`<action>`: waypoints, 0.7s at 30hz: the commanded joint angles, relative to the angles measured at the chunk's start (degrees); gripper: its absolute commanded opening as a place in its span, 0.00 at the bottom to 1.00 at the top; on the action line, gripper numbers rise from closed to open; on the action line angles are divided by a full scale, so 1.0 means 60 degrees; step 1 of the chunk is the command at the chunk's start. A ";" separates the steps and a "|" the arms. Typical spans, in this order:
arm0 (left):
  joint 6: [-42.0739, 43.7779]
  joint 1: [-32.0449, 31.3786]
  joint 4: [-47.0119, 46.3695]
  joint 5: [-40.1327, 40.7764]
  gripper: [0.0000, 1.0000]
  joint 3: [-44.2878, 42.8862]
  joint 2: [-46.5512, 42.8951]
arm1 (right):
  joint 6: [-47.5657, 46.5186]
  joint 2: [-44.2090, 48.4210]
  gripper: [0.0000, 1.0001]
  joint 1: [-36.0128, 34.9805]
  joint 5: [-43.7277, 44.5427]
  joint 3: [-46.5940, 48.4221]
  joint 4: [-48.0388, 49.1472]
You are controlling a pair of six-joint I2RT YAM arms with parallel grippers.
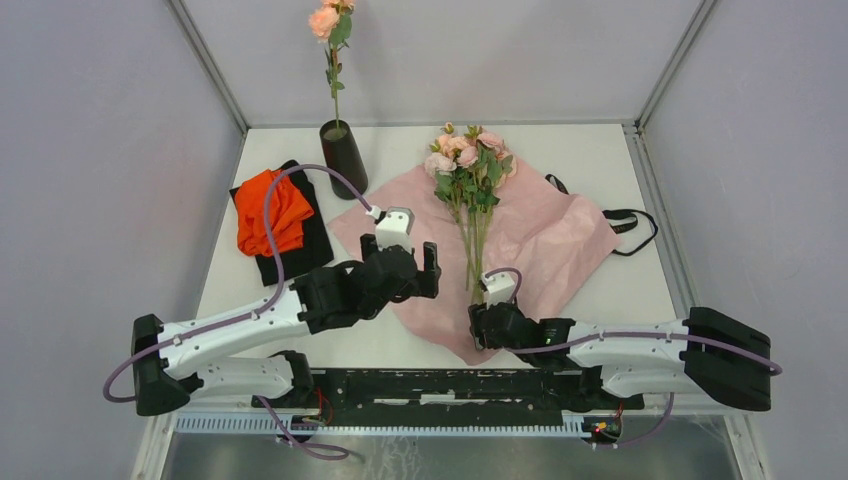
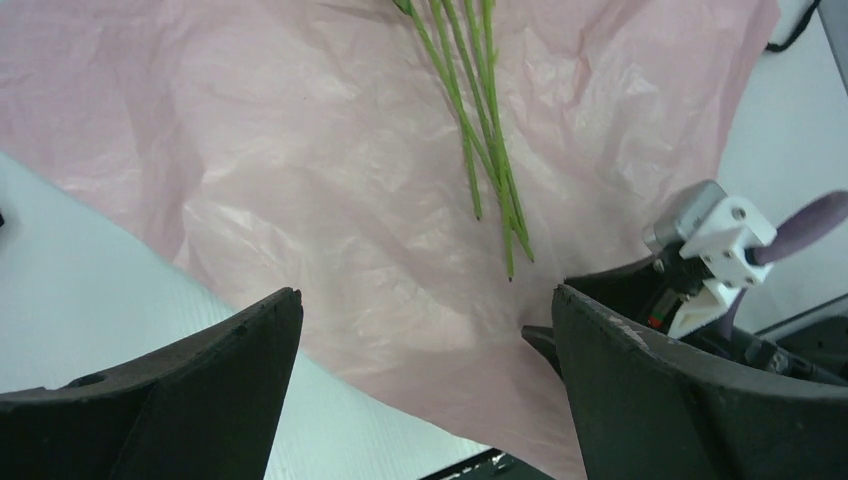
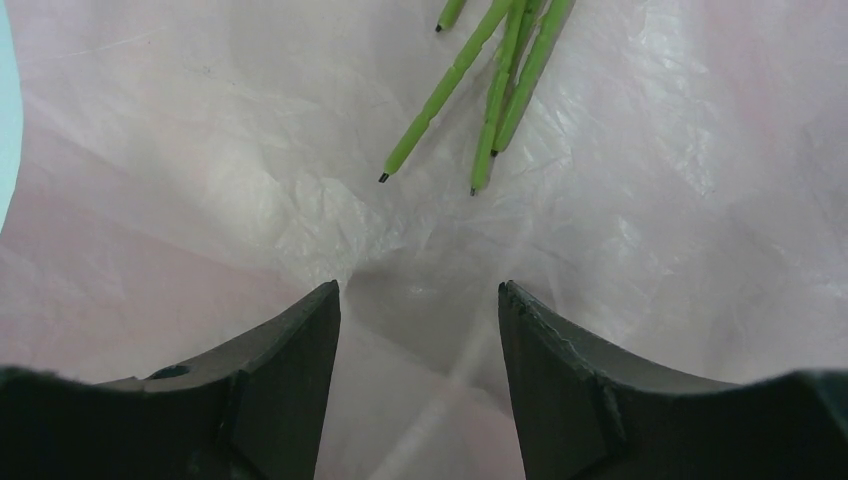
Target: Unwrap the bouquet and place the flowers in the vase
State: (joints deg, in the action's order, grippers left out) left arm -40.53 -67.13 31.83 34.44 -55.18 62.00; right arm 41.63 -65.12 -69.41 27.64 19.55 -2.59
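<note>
- Step in hand: the unwrapping looked finished. The wrapping paper [image 1: 560, 240] lay opened out, pink side up, on the surface [image 1: 600, 150]. The black ribbon [image 1: 628, 222] lay loose at the paper's right edge.
- The flowers [image 1: 468, 165] lay loose down the middle of the paper, heads toward the far side. Their stems [image 3: 490, 120] ran back toward the arms, with the cut ends fanned a little and some touching.
- The vase [image 1: 343, 160] stood upright just beside the paper's far-left corner, with a single rose [image 1: 324, 20] standing in it (so I judged the transfer begun, with most of the bunch left to go).
- The left tool [image 2: 425, 295] was released, its jaws spread as wide as they go and nothing between them. It hovered over the near-left part of the paper, off to the side of the stem ends.
- The right tool [image 3: 418, 290] was also released, jaws partly parted and empty. It sat low over the paper, aimed at the stem ends and just short of them.
- The orange-red cloth [image 1: 270, 212] lay on a flat black cloth [image 1: 305, 255] at the left, well clear of the work.
- Next move, as I judged it: the right tool advances onto one stem and closes on that stem alone.
- Risks noted: the stems are thin and lie close together, so the tool could take two at once or pinch the paper underneath.
- The vase mouth is narrow and already holds a stem, so the lifted stem would need to be brought upright and lined up carefully.
</note>
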 commanded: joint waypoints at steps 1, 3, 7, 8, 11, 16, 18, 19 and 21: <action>0.0556 0.0580 -0.0563 -0.0217 1.00 -0.0263 0.0002 | 0.0518 -0.0114 0.65 -0.0381 0.0153 -0.0141 -0.0344; 0.0594 0.0850 -0.0782 -0.0581 1.00 -0.0076 0.0090 | 0.0469 -0.0166 0.65 -0.0774 0.0443 0.0111 -0.0620; 0.0601 0.1117 -0.1189 -0.1083 1.00 0.0118 0.0433 | 0.0539 -0.0572 0.66 -0.1601 0.1493 0.0981 -0.1509; 0.0607 0.1124 -0.1250 -0.1169 1.00 0.0128 0.0554 | 0.0543 -0.0638 0.66 -0.1765 0.1720 0.1169 -0.1615; 0.0603 0.1124 -0.1419 -0.1396 1.00 0.0163 0.0927 | 0.0464 -0.0692 0.66 -0.2031 0.1957 0.1433 -0.1500; 0.0667 0.1130 -0.1645 -0.1506 1.00 0.0244 0.1122 | 0.0509 -0.0804 0.66 -0.2291 0.1767 0.1521 -0.1452; 0.0729 0.1138 -0.1734 -0.1520 1.00 0.0260 0.1139 | 0.0651 -0.0889 0.66 -0.2414 0.1774 0.1490 -0.1530; 0.0758 0.1160 -0.1763 -0.1528 1.00 0.0261 0.1157 | 0.0695 -0.0922 0.66 -0.2460 0.1773 0.1460 -0.1549; 0.0803 0.1220 -0.1786 -0.1580 1.00 0.0247 0.1239 | 0.0827 -0.0880 0.66 -0.2495 0.1879 0.1456 -0.1732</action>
State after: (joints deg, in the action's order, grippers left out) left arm -38.50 -60.45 24.67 25.39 -53.60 69.01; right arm 44.12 -70.24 -83.48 35.88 27.03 -10.85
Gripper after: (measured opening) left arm 0.997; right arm 0.658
